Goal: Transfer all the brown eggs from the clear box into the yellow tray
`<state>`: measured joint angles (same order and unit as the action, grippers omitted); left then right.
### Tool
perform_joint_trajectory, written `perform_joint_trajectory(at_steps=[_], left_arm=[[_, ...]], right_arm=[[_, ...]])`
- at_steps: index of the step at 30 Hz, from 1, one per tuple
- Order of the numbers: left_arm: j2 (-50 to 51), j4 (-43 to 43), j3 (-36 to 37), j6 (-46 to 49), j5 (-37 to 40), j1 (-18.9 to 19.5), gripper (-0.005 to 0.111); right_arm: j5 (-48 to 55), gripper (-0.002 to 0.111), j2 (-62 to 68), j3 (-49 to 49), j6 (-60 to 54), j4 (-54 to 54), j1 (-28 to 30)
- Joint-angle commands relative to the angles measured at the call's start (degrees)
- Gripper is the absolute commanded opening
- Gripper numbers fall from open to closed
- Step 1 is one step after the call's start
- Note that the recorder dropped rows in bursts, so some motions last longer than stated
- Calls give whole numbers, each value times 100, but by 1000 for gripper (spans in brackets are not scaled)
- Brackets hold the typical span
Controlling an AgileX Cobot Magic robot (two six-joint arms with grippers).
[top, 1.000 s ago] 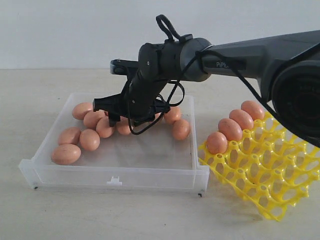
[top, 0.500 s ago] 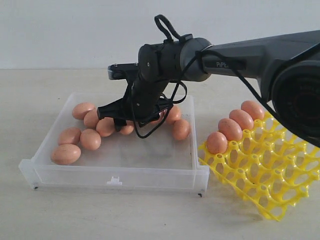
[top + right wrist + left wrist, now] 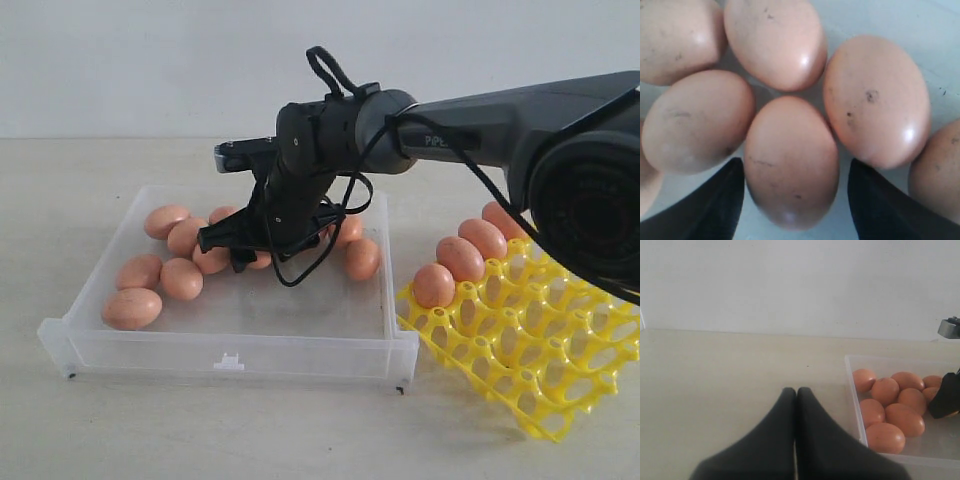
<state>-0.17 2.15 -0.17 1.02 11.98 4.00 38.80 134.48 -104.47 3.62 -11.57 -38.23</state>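
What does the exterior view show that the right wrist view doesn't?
Only the exterior view: the yellow tray holding four eggs, the whole clear box and the arm. Only the right wrist view: shell speckles, and one egg framed by the open right gripper. Both: brown eggs clustered in the box.

A speckled brown egg (image 3: 791,162) is flanked by the spread fingertips (image 3: 705,205) of the right gripper (image 3: 796,207), untouched on one side. Other eggs (image 3: 875,100) are crowded around it in the clear box (image 3: 880,20).
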Motion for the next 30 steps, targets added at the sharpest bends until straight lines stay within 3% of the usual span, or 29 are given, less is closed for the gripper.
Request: perform_joint_trajectory(at_steps=[1,10,15,21,30], left_arm=[[17,-12,17,13,-34,4,-4],[17,-12,17,13,-34,4,-4],[17,-12,17,13,-34,4,-4],[17,-12,17,13,-34,4,-4],[17,-12,17,13,-34,4,-4]], right_arm=[[-67,58,6,-27,-72,-9,-5],[-194,58,6,-27,-623,-9,-5],[387,58,6,-27,-1471,-9,-16],[939,58,6,-27,-1392,-313,-77],[769,58,-7,-230,-1162,-561,-227]])
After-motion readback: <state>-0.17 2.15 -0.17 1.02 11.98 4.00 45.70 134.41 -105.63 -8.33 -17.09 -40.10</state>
